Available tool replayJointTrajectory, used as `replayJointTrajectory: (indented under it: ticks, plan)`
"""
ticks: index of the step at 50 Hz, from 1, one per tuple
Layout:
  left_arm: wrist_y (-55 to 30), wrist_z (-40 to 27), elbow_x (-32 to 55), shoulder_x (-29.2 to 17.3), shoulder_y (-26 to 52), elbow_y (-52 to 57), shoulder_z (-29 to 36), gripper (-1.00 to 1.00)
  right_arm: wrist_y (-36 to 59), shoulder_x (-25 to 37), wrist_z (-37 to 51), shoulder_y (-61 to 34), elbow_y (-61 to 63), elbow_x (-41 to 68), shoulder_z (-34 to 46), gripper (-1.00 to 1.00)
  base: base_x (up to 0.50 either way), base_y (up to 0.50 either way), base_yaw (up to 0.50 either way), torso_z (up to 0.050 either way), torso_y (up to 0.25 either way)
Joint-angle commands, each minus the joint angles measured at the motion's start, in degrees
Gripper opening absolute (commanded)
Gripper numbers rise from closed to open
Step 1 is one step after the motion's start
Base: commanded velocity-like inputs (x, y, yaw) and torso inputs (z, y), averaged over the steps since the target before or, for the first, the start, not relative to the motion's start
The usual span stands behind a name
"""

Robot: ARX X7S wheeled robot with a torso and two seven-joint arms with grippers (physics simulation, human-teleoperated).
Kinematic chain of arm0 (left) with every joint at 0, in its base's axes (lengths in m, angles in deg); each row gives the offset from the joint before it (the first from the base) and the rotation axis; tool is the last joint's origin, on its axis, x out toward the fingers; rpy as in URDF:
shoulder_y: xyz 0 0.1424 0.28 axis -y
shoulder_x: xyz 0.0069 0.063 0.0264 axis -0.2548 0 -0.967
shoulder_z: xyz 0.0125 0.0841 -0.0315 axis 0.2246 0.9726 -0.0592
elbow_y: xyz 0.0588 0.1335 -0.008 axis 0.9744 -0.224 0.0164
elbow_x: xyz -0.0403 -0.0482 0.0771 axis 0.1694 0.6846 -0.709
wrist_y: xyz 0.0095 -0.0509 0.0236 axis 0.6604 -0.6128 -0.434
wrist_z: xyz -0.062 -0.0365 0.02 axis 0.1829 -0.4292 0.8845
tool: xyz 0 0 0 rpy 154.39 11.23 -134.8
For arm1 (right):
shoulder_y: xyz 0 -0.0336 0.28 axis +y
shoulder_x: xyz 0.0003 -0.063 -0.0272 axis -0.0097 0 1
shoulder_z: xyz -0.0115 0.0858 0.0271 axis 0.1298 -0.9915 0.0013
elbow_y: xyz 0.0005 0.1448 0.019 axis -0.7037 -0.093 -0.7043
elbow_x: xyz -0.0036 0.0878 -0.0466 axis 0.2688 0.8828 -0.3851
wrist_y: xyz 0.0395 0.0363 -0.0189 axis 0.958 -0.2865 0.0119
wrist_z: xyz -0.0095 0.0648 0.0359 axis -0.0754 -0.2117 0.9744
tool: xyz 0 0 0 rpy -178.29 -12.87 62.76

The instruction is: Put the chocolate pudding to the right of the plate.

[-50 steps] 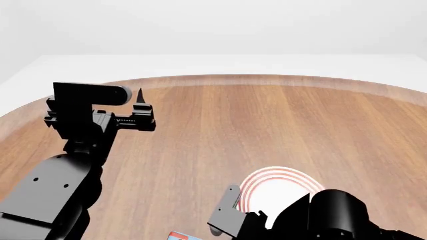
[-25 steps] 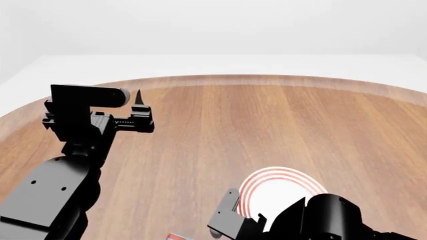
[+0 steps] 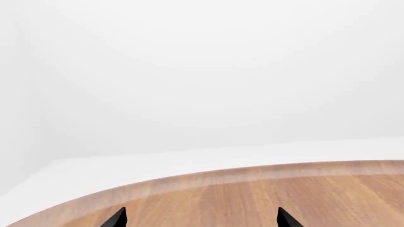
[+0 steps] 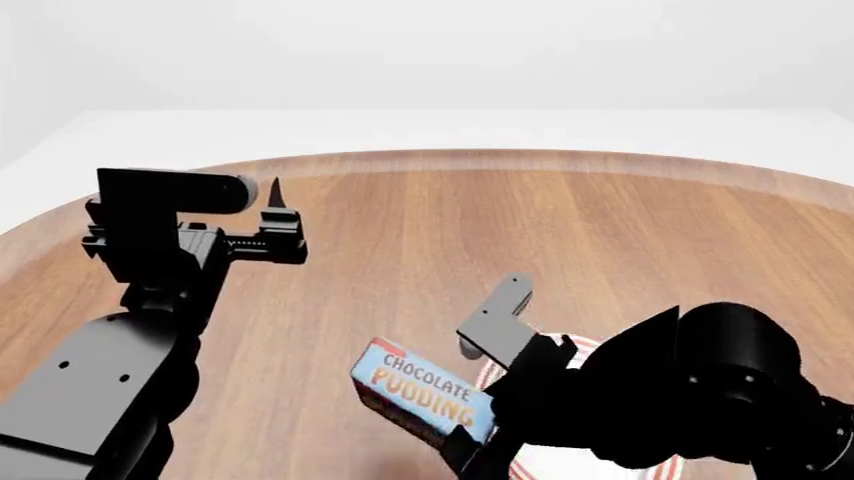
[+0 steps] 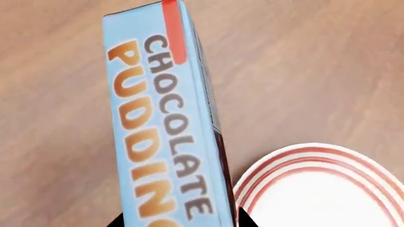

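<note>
My right gripper [image 4: 470, 395] is shut on the chocolate pudding [image 4: 423, 391], a carton with a blue face and orange lettering, and holds it above the wooden table. In the right wrist view the chocolate pudding [image 5: 167, 132] fills the middle between the fingertips [image 5: 245, 220]. The plate [image 5: 322, 187], white with red rings, lies on the table just beside and below the carton. In the head view the plate [image 4: 587, 468] is mostly hidden under my right arm. My left gripper [image 4: 276, 220] is open and empty, held high over the table's left part; it also shows in the left wrist view [image 3: 200, 218].
The round wooden table [image 4: 534, 240] has a raised rim [image 4: 467, 160] at the back, also seen in the left wrist view [image 3: 265, 171]. White floor and walls lie beyond it.
My right arm has risen and moved up and a little right in the head view, lifting the chocolate pudding clear into view. The plate is now more covered by the arm. The left arm barely moved.
</note>
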Motion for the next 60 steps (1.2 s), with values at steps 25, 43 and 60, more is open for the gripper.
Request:
replayJointTrajectory:
  ticks: [25, 43, 60]
  plan:
    - [0.22, -0.61, 0.67, -0.65, 0.35, -0.33, -0.26, 1.00, -7.76, 17.00, 4.22, -12.06, -31.57, -9.60, -9.12, -1.00, 0.00, 0.00, 0.00, 0.000, 0.000]
    - [0.99, -0.83, 0.73, -0.57, 0.13, -0.88, 0.41, 1.00, -10.78, 30.27, 1.21, 2.33, -37.27, -1.30, -15.85, -1.00, 0.00, 0.00, 0.00, 0.000, 0.000]
    - [0.91, -1.20, 1.01, -0.79, 0.02, -0.68, 0.73, 1.00, -13.36, 24.03, -4.81, 0.36, -47.82, -10.39, -9.39, -1.00, 0.00, 0.00, 0.00, 0.000, 0.000]
